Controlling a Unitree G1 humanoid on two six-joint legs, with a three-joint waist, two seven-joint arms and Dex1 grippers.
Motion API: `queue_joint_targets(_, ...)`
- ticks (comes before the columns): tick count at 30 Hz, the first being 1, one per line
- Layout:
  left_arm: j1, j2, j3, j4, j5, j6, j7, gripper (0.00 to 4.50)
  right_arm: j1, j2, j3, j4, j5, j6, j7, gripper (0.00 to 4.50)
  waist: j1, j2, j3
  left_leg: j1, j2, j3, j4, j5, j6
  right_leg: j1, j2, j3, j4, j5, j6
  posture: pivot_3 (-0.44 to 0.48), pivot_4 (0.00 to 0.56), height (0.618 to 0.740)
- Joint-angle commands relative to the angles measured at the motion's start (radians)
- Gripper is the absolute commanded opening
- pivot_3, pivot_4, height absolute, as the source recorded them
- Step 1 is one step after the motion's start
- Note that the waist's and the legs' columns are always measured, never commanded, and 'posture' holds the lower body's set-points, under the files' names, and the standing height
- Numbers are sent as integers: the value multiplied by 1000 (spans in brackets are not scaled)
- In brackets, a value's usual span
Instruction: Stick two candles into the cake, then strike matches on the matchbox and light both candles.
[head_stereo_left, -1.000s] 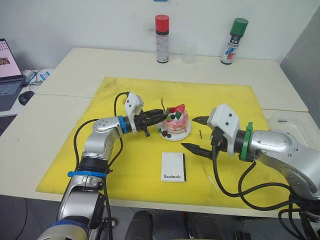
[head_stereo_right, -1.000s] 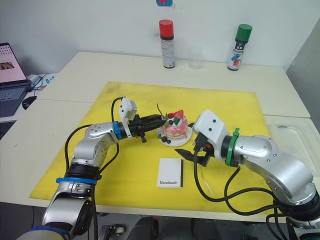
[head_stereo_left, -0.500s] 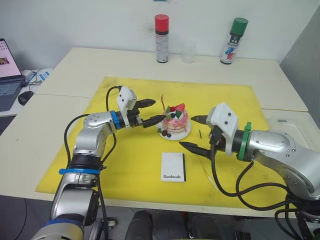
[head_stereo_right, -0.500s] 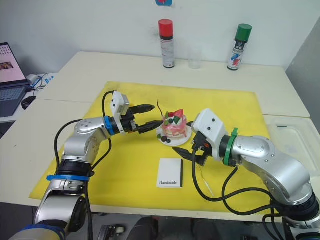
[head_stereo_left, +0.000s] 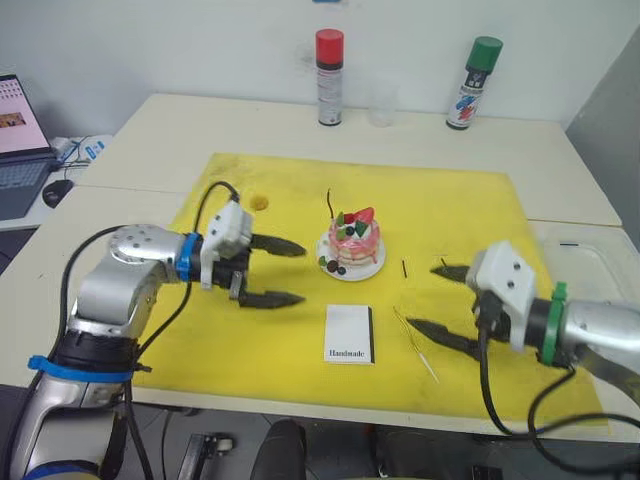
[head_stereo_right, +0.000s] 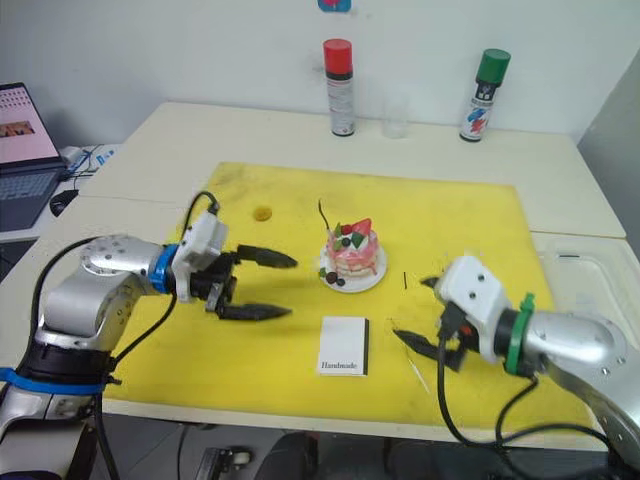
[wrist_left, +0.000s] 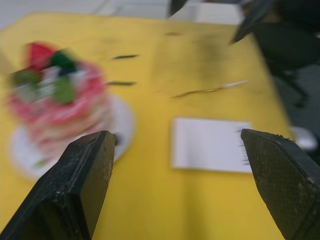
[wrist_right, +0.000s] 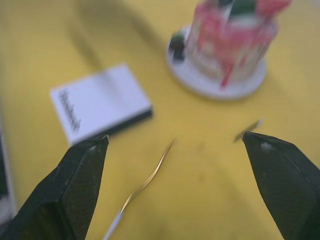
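Observation:
The pink-and-white cake (head_stereo_left: 353, 240) sits on its white plate (head_stereo_left: 345, 271) on the yellow mat. One thin candle (head_stereo_left: 329, 206) stands upright in the cake's left side. The other candle (head_stereo_left: 416, 346) lies on the mat right of the white matchbox (head_stereo_left: 349, 333). Two short dark matches (wrist_left: 125, 56) lie on the mat right of the plate. My left gripper (head_stereo_left: 298, 274) hovers open and empty left of the cake. My right gripper (head_stereo_left: 426, 297) stands open and empty over the lying candle (wrist_right: 145, 182), right of the matchbox (wrist_right: 100, 102).
A red-capped spray can (head_stereo_left: 328, 63), a clear glass (head_stereo_left: 380, 105) and a green-capped spray can (head_stereo_left: 471, 68) stand at the table's back. A laptop (head_stereo_left: 20, 140) and mouse (head_stereo_left: 55, 187) are far left. A clear tray (head_stereo_left: 590, 255) sits at the right edge.
My left gripper opened and drew back left from the cake, leaving the candle standing in it. My right gripper pulled back to the right and nearer the front edge.

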Motion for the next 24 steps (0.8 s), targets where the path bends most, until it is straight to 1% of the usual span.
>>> queue_joint_targets(1,23,-28,-14,-65,-28,-43,-17,4449,79,0,37,-49,-94,-64,-44,4500,-4,0,0,1,0,0,0,0,0,0,0,0,0,0,0,0,150,724)
queue_joint_targets(4,29,-31,-30,-68,-21,-63,-32,4449,106,41,82,-51,-127,-61,-100,4500,-14,0,0,3,1,2,0,1,1,1,1,2,0,0,1,0,150,724)
queue_joint_targets(9,43,-32,-37,-84,-28,-63,-20,4449,178,99,163,-51,-188,-70,-161,4500,-10,0,0,5,1,2,0,4,6,2,1,2,1,1,3,0,150,724)
queue_joint_targets(14,65,-32,-29,-111,-37,-52,-2,4449,199,157,238,-27,-256,-93,-213,4500,-10,0,0,5,1,3,0,4,6,2,1,3,1,1,4,0,150,724)
queue_joint_targets(17,75,-28,-25,-118,-41,-52,3,4500,211,200,251,-14,-261,-85,-234,3858,-8,0,0,5,1,3,0,4,6,2,1,3,1,1,4,0,150,724)
queue_joint_targets(19,80,-27,-24,-126,-44,-49,9,4500,220,221,247,-9,-262,-76,-239,3218,-7,0,0,5,1,3,0,4,6,2,1,3,1,1,4,0,150,724)
queue_joint_targets(24,101,-24,-15,-143,-54,-39,23,4500,245,203,282,-7,-317,-85,-246,1351,-7,0,0,5,1,3,0,4,6,2,1,3,0,1,4,0,150,724)
